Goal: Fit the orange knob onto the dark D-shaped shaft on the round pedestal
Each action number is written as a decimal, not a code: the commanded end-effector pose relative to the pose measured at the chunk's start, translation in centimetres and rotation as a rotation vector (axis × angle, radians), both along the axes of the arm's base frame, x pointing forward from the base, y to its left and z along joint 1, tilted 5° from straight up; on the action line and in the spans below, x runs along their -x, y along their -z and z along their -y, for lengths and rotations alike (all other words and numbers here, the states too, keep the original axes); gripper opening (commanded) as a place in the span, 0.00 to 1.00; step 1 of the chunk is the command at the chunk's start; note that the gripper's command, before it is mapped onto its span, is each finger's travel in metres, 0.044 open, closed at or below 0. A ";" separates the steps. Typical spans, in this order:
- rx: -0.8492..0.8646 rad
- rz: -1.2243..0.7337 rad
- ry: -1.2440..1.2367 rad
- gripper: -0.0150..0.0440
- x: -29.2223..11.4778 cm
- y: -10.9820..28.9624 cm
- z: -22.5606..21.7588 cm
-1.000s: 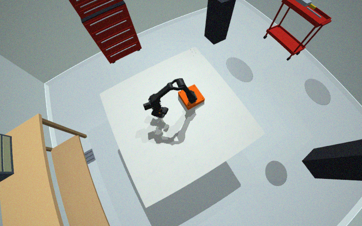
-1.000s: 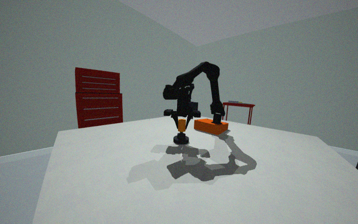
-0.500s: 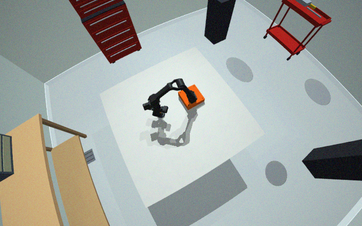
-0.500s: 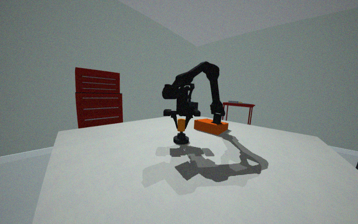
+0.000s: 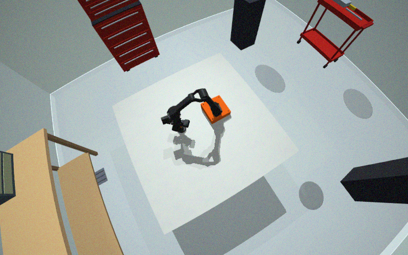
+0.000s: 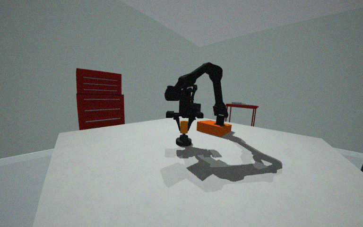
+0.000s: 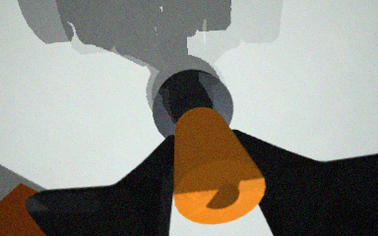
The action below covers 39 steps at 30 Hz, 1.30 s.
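Observation:
My gripper (image 6: 184, 127) (image 7: 202, 138) is shut on the orange knob (image 6: 184, 126) (image 7: 212, 152) and holds it upright. In the exterior view the knob's lower end sits right at the top of the dark shaft (image 6: 183, 136), above the round pedestal (image 6: 183, 142) on the white table. In the wrist view the knob covers part of the dark shaft (image 7: 187, 95) and the grey pedestal ring (image 7: 223, 100). The knob's near face shows its D-shaped hole (image 7: 225, 195). In the top view the gripper (image 5: 179, 127) hides the knob and pedestal almost fully. The shaft's flat side is hidden.
The arm's orange base block (image 5: 223, 106) (image 6: 213, 128) stands just right of the pedestal. A red tool chest (image 5: 120, 30) (image 6: 99, 99), a red cart (image 5: 333, 30) (image 6: 242, 110), dark pillars (image 5: 246, 20) and a wooden bench (image 5: 44, 204) stand off the table.

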<state>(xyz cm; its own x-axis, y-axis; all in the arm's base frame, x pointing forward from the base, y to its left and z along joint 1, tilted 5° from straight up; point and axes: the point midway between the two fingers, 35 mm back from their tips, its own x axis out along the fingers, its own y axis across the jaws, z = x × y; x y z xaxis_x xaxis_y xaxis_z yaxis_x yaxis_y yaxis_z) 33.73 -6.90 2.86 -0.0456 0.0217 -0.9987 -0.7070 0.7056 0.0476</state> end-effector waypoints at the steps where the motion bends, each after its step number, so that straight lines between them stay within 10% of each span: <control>1: 0.003 0.006 -0.004 0.25 0.2 -0.2 0.0; 39: -0.006 0.011 -0.213 0.25 -0.3 0.0 0.1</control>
